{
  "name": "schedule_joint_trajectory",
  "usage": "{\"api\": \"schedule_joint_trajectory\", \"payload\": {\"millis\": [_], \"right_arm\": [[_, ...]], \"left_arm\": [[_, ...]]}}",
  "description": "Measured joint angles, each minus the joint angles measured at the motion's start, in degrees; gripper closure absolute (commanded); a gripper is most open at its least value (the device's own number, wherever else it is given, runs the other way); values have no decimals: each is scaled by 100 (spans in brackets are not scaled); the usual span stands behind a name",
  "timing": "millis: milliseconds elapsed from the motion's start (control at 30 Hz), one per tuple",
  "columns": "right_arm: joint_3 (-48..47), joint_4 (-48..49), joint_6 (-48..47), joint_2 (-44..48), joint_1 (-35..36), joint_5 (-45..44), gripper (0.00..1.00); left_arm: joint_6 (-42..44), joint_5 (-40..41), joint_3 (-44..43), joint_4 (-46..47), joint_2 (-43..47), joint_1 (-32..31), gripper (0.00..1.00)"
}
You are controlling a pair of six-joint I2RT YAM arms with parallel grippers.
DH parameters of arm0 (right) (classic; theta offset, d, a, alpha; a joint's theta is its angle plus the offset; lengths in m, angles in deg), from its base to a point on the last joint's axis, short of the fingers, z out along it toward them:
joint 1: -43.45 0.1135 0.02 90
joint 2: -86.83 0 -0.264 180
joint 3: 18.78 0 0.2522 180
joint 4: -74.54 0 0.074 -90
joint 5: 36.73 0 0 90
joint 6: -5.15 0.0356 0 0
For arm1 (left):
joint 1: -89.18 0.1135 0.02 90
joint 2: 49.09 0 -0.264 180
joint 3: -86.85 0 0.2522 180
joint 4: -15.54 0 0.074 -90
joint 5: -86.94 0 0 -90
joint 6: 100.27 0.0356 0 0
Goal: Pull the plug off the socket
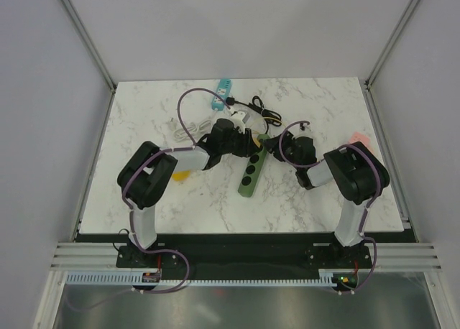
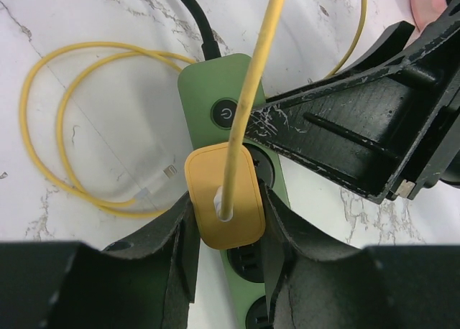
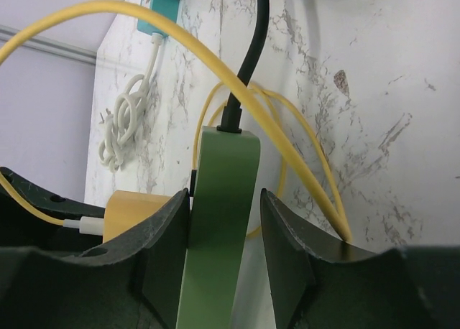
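Marble table [image 1: 323, 121] is carrying green power strip [image 3: 223, 164].
L gripper [image 2: 224, 221] fingers are clamping yellow plug [image 2: 215, 192] btwn them; R gripper [image 3: 225, 221] fingers are straddling strip, grip unclear.

Pretty clearly a robotics lab test cell, not a home or a shop. The left arm [image 1: 147, 174] and right arm [image 1: 356, 172] are bolted to a black base plate [image 1: 244, 251] at the near edge of a marble-look table [image 1: 316, 106]. Plain grey wall panels [image 1: 36, 142] box it in, held by aluminium frame posts [image 1: 80, 31]. A slotted cable duct [image 1: 244, 277] runs along the front, next to metal rails [image 1: 86, 253].
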Motion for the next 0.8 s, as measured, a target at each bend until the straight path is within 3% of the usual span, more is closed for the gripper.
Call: {"api": "schedule_joint_trajectory", "payload": {"millis": [133,233,267,633,800], "right_arm": [[2,162,42,-74,0,136,54],[11,238,177,-85,-42,125,84],[9,271,286,-98,-63,122,100],[-249,-546,409,39,289,96,100],[-693,-1427,107,199,597,-398,100]], "left_arm": [[-2,2,0,39,0,-55,98],[-2,72,7,151,2,-105,98],[-2,111,15,195,4,-118,98],[-17,1711,1445,1569,640,-542,98],[-452,1674,1716,1978,675,-323,98]]}}
